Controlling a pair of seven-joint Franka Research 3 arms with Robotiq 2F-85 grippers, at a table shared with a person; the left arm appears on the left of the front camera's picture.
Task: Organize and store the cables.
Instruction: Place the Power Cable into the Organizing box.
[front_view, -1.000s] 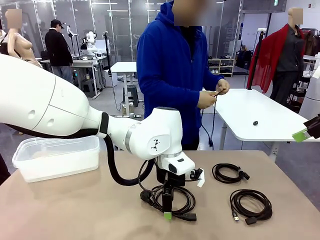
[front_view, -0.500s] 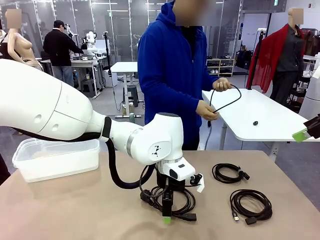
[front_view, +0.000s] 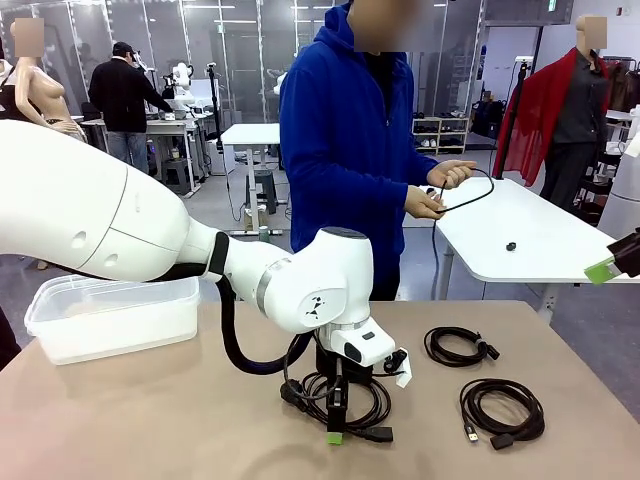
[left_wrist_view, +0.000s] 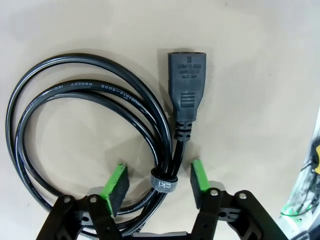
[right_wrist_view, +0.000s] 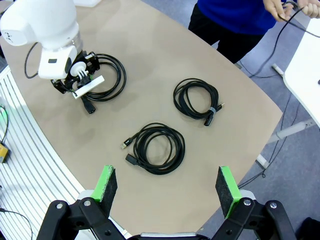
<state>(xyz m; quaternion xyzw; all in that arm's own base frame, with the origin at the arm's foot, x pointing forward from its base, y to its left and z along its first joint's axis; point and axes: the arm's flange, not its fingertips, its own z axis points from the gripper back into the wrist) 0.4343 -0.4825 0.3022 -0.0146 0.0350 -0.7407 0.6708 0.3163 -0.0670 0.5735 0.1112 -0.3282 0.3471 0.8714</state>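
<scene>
Straddling one cable (left_wrist_view: 100, 86), my left gripper (left_wrist_view: 157, 176) stands part-open. Its green pads (left_wrist_view: 114, 182) flank the fabric strap (left_wrist_view: 163, 182) binding the glossy black round coil, clear of it. The ribbed, blocky plug (left_wrist_view: 187, 85) lies flat on the matte tan table (left_wrist_view: 260, 100). My right gripper (right_wrist_view: 167, 182) gapes empty above a second cable (right_wrist_view: 181, 100) and a third cable (right_wrist_view: 176, 155).

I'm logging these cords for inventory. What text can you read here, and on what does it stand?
"K60227": white print on the coiled cable jacket; the rest of that print is too blurred.
Plug: moulded lines, too small to read.
Strap around the cable: white mark, unreadable.
</scene>
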